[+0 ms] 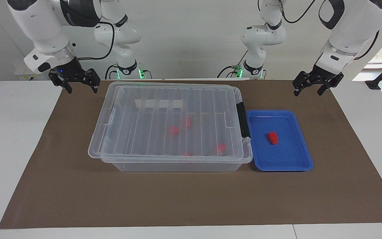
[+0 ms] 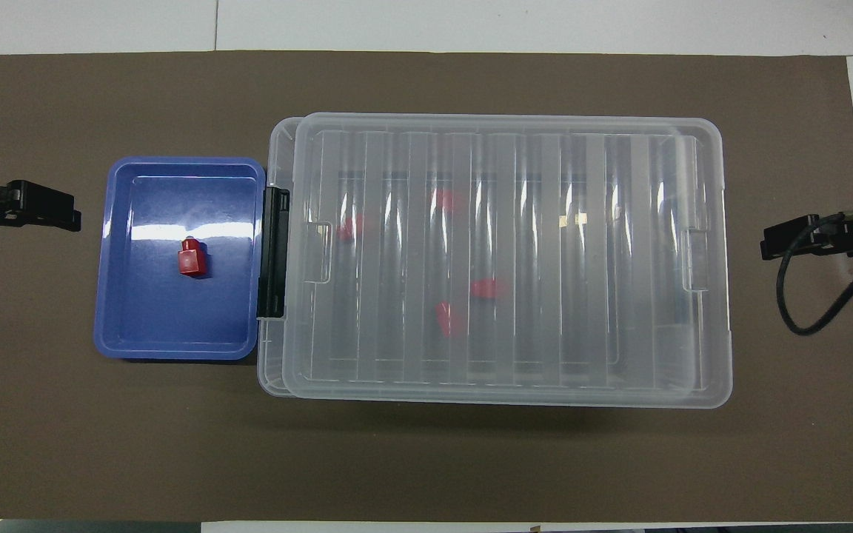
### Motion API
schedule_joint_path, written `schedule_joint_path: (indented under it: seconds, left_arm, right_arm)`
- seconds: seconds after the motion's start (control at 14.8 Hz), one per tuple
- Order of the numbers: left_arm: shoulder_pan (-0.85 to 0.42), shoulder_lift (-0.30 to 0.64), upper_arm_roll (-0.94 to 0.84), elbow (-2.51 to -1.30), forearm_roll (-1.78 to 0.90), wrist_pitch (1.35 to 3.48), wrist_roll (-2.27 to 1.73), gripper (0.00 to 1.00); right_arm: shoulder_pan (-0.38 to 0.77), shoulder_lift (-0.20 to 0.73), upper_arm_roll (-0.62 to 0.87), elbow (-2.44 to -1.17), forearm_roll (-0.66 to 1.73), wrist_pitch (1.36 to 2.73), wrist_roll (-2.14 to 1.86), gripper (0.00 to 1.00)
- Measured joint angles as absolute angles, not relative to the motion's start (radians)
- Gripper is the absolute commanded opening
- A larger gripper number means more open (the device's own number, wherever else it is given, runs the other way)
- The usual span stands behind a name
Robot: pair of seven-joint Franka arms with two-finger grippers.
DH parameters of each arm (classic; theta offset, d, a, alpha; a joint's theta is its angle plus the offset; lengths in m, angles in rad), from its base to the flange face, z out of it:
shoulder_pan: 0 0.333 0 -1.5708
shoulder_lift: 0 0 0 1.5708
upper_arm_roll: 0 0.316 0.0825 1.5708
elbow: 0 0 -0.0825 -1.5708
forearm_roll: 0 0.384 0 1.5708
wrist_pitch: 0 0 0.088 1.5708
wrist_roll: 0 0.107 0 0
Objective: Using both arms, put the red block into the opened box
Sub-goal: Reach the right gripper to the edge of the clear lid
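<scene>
A red block [image 1: 272,137] [image 2: 191,259] lies in a shallow blue tray [image 1: 285,159] [image 2: 175,326]. Beside the tray stands the clear box [image 1: 177,166] [image 2: 724,311], with its ribbed lid [image 1: 138,132] [image 2: 545,355] lying flat on top, slightly shifted. The box's black latch [image 1: 243,119] [image 2: 273,252] faces the tray. Several red blocks show through the lid. My left gripper [image 1: 307,93] [image 2: 64,215] hangs open over the mat at the tray's end. Over the mat at the box's other end, my right gripper [image 1: 81,89] [image 2: 771,246] is open. Neither touches anything.
A brown mat [image 1: 191,199] covers the table's middle, with white table surface [image 1: 12,149] around it. A black cable [image 2: 819,311] loops down from the right wrist.
</scene>
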State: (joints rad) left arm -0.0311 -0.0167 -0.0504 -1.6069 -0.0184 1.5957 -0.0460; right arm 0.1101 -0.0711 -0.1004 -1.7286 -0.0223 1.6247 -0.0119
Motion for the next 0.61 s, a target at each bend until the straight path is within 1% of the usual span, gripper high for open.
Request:
schedule_joint_path:
  seconds: [0.2,0.47,0.61]
  left_arm:
    - [-0.031,-0.018,-0.049,-1.612,-0.018,1.596,-0.046,1.0]
    - [-0.031,-0.022,-0.049,-1.622,-0.018,1.596,-0.046,1.0]
    - [-0.031,-0.024,-0.049,-1.624,-0.018,1.596,-0.046,1.0]
  right_arm:
    - [0.151,-0.044,-0.098,-1.744,-0.013,1.676,0.009,1.0]
    - [0.169,0.03,-0.097,-1.765,-0.007,1.731,0.011,1.0]
    - [0.171,0.05,-0.097,-1.805,-0.006,1.773,0.011,1.0]
